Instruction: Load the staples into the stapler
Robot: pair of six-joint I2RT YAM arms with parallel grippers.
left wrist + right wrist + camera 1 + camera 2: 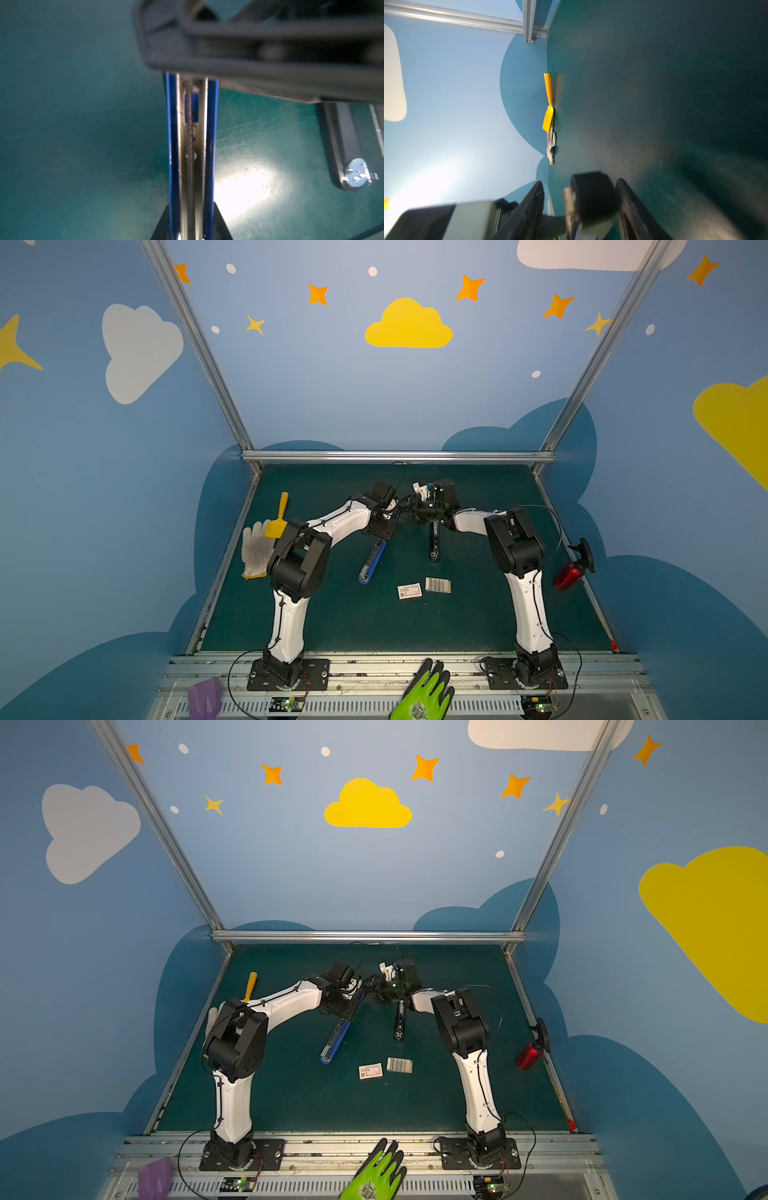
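At the bench's near edge lay one green glove and one purple scoop. Past them, about mid-bench, the staples sat untouched in their one pale tray, just beside one white cardboard box and well apart from both grippers. The strips were too small to count. Further in, one blue stapler lay open with its channel and spring bared. One black stapler base lay near it, perhaps part of the same tool. The left gripper pinched the blue stapler at its far end. The right gripper's fingers stood spread around a blurred dark block. By the left edge were one white knit glove and one yellow scoop, and by the right edge one red spray bottle. Several things looked likely to go wrong. Held only at one end, the stapler could swing when a strip was pressed in. A thin strip could snap or slip from a hard pinch, or seat crooked over the spring. The two wrists, crowded together at the far side, could knock each other.
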